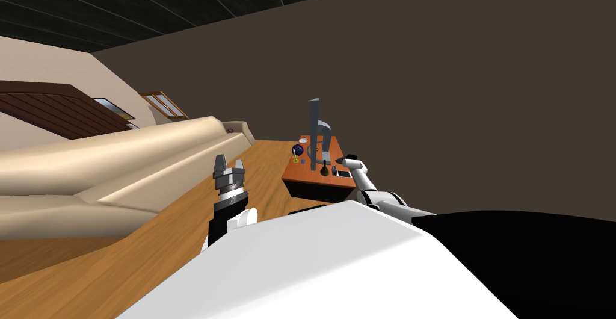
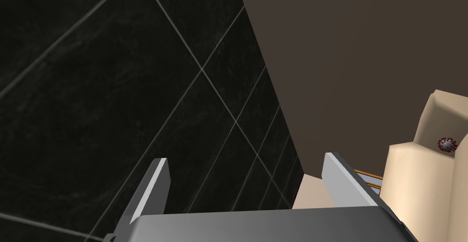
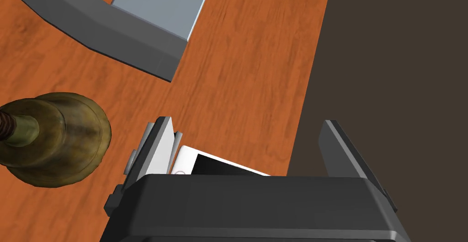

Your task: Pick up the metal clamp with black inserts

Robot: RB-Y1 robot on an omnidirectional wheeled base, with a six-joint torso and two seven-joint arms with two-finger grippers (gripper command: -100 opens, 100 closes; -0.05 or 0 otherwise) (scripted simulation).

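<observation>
A small orange-brown table (image 1: 313, 182) stands ahead by the dark wall, with several small items on it that are too small to tell apart. My right gripper (image 1: 345, 161) hangs over the table's near right corner. In the right wrist view that gripper (image 3: 247, 148) is open above the tabletop (image 3: 247, 70), close to the table's edge. A white phone with a black screen (image 3: 215, 164) lies right under it, against one finger (image 3: 157, 152). A brass bell (image 3: 55, 139) stands beside that finger. My left gripper (image 1: 229, 166) is raised over the floor, open and empty.
A tall grey stand (image 1: 316, 132) rises from the table's middle; its curved base (image 3: 105, 29) lies just beyond the right gripper. A blue ball (image 1: 298, 149) sits at the table's far left. A long beige sofa (image 1: 120, 165) runs along the left, across the wooden floor (image 1: 180, 225).
</observation>
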